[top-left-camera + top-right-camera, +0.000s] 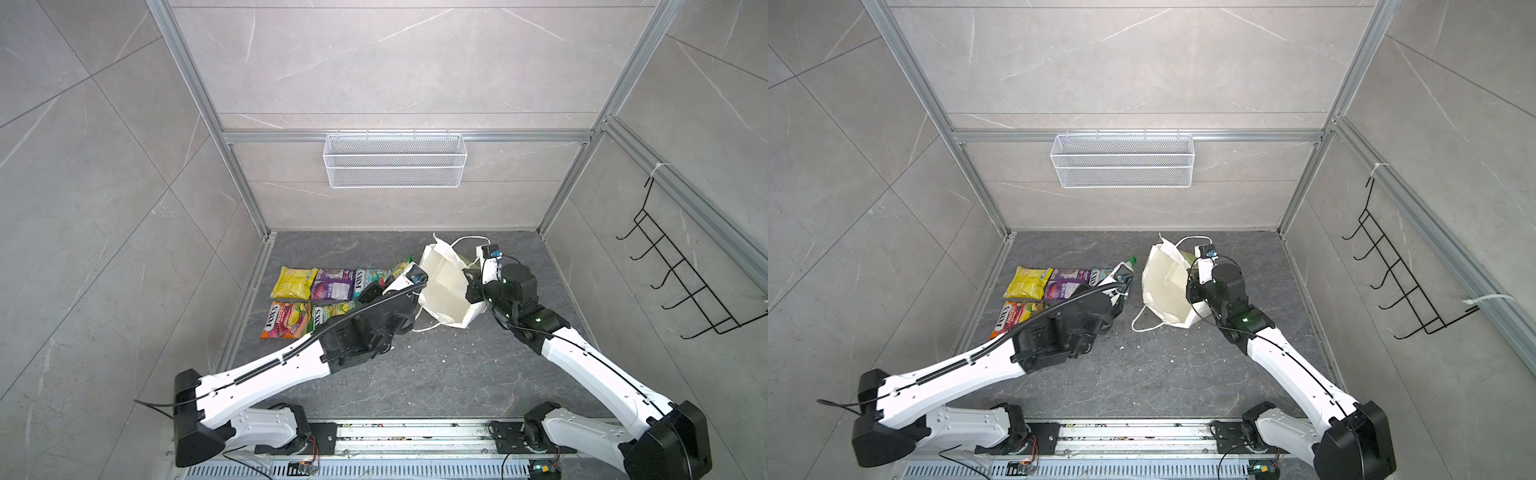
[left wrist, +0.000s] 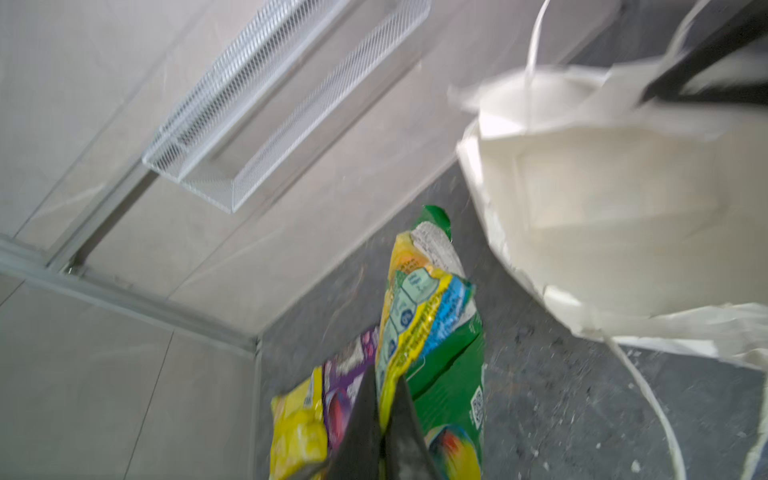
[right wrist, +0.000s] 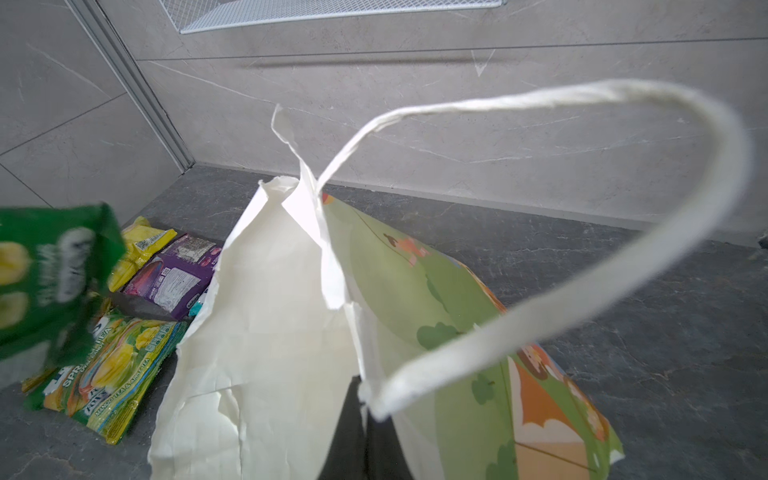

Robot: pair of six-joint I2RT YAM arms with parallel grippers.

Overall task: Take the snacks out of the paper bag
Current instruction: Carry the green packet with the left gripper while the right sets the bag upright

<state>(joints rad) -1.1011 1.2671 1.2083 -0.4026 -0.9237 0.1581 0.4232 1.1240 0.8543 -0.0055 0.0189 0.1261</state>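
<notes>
**Item 1, snacks.** Five packets are lying flat in two rows on the left of the bench [image 1: 415, 374].
- Back row: yellow packet [image 1: 293, 282], purple packet [image 1: 333, 284] and teal-red packet [image 1: 371, 277], sitting edge to edge.
- Front row: orange-red packet [image 1: 284, 320] and green-yellow packet [image 1: 332, 311], the latter partly hiding under the left arm.

**Item 2, left pincer [image 2: 385, 386].** It is clamping fully closed on the edge of a second green-yellow packet [image 2: 432, 316], which it is holding up between the rows and the bag.

**Item 3, paper bag [image 1: 444, 286].** It is sitting right of centre and tilting. Its mouth is facing the left arm and its white inside is showing.

**Item 4, right pincer [image 3: 360, 399].** It is pinching closed on the bag's rim, beside a cord handle [image 3: 582, 282] that is looping upward.

**Item 5, fixtures.** A wire mesh basket [image 1: 395, 160] is hanging on the back wall. A black hook rack [image 1: 681, 282] is hanging on the right wall.
</notes>
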